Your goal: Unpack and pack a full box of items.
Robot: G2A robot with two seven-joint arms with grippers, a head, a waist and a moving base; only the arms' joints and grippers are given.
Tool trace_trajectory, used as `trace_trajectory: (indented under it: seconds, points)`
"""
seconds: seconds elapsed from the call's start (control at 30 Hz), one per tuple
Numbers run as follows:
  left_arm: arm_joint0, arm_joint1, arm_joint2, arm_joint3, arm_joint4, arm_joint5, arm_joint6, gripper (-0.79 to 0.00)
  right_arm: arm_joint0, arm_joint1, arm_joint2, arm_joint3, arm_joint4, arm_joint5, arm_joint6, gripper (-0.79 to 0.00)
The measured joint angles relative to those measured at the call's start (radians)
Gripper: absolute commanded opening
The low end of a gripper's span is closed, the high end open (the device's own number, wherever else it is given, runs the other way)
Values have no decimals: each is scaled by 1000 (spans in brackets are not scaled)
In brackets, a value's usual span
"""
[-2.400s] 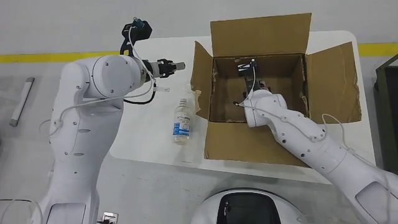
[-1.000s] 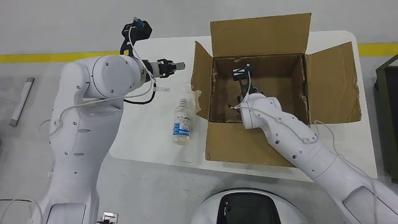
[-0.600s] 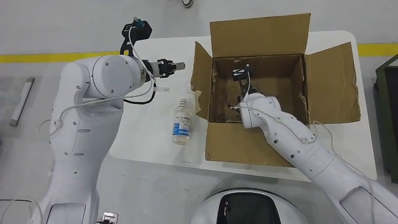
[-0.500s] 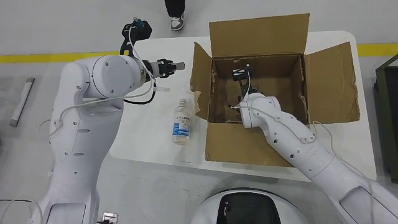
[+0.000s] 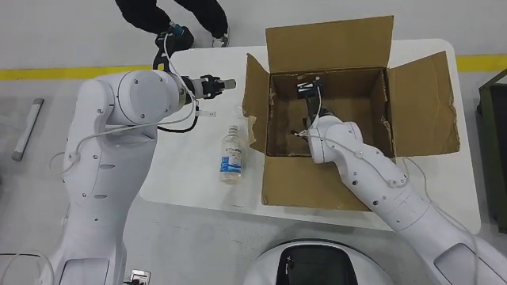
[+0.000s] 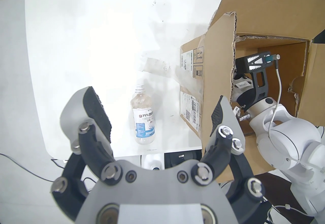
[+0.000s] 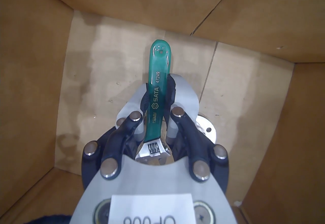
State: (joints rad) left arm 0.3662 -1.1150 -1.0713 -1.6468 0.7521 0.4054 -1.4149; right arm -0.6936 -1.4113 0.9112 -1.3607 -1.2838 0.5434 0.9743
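An open cardboard box (image 5: 329, 43) stands on the right half of the white table (image 5: 198, 182). My right arm (image 5: 337, 138) reaches down into it. Above the box floor (image 7: 101, 57), my right gripper (image 7: 160, 87) is shut on a green-handled adjustable wrench (image 7: 160, 57), whose handle points away from the wrist. A round metal piece (image 7: 207, 131) lies on the floor beside the fingers. My left gripper (image 6: 155, 98) hangs open above the table, left of the box (image 6: 195, 87). A clear bottle (image 5: 230, 157) lies on its side below it.
A strip of clear tape (image 6: 157, 67) hangs from the box's left flap over the table. A dark bin (image 5: 495, 142) stands off the table's right edge. Bare table surface stretches left of the bottle (image 6: 142, 118).
The right wrist has shifted slightly inside the box, first toward its left wall, then a little back. The left arm and the bottle have not moved.
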Motion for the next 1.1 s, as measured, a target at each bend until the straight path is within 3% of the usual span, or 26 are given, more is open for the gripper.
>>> trace_trajectory:
  seconds: [0.43,0.67,1.1]
  points:
    - [0,0,0,0,0,0,0,0,-111,30,192,-334,-71,-61,-55,-785]
    - [0,0,0,0,0,0,0,0,-178,40,283,-486,-95,-94,-27,-785]
    - [0,0,0,0,0,0,0,0,-225,40,302,-537,-113,-93,-24,-785]
